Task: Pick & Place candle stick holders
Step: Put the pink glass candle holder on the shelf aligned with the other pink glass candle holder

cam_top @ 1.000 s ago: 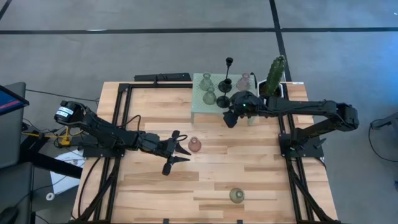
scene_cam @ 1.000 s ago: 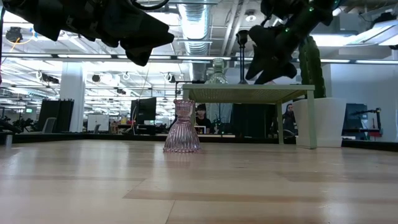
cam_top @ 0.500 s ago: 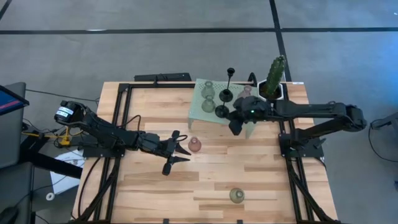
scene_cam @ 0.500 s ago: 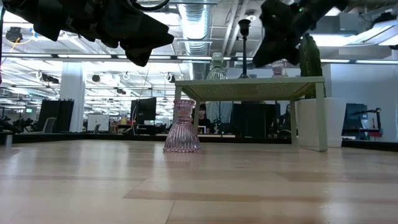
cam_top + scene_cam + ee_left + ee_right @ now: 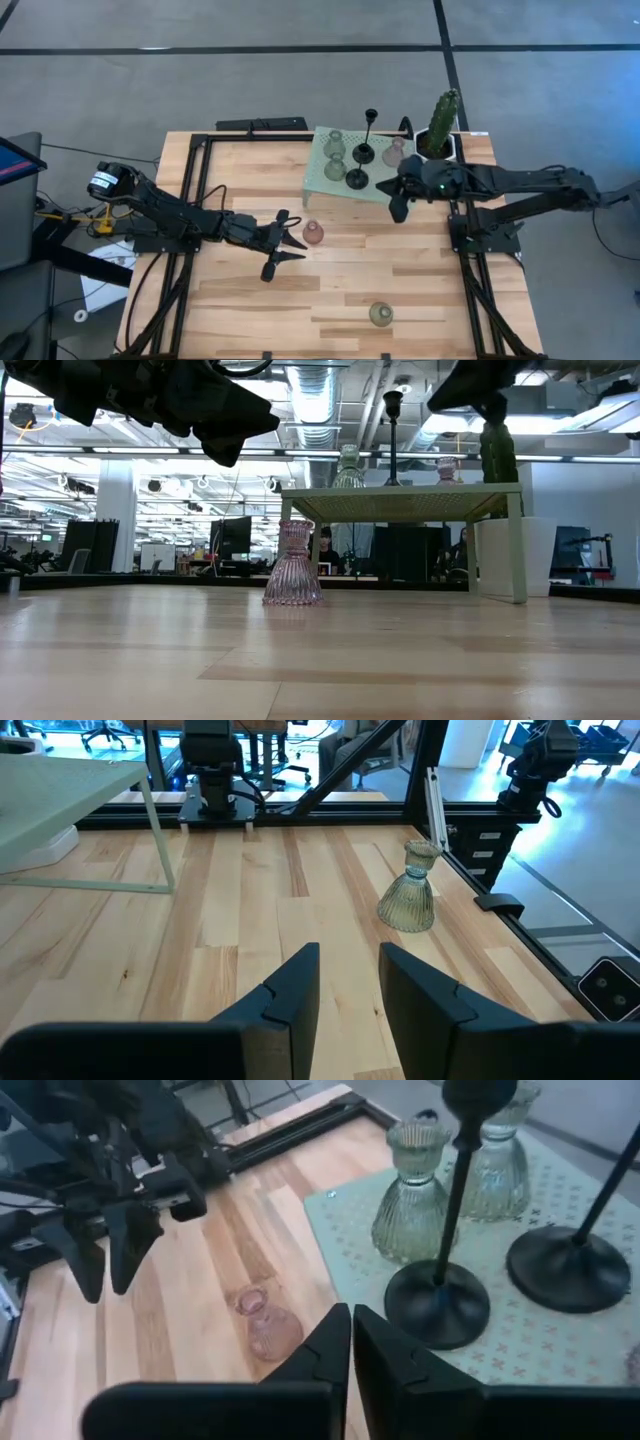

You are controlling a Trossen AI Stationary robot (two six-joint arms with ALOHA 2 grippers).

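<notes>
Progress judged partial: most holders sit on the mint-green mesh stand (image 5: 340, 183), and two are off it on the bare tabletop (image 5: 240, 300).

On the stand, the high view shows two pale green holders (image 5: 334, 143), two black stems on round bases (image 5: 357, 178), and one pink holder (image 5: 395, 152) at the end nearest the cactus (image 5: 443, 118). A count of five is as far as the views allow; anything hidden behind these cannot be ruled out. All stand upright in the low view and in the right wrist view.

Off the stand:
- A pink holder (image 5: 313, 234) stands upright on the tabletop, just ahead of the left gripper's (image 5: 283, 240) fingertips and not touching them.
- A green holder (image 5: 380, 314) stands upright near the tabletop's near edge, well apart from both grippers. In the left wrist view it lies ahead of the fingers and off to one side.

Left gripper: hanging above the tabletop, fingers parted, nothing between them. The left wrist view confirms an empty gap.

Right gripper (image 5: 396, 201): raised beside the stand's front corner, fingers pressed together and empty. In the right wrist view the nearer black stem's base lies just beyond the fingertips and apart from them, so that stem is set down and free.

Remaining, as judged: if the stand is the destination, the pink and the green holder on the tabletop are yet to be moved. The pink one is the closer candidate for the left gripper.
</notes>
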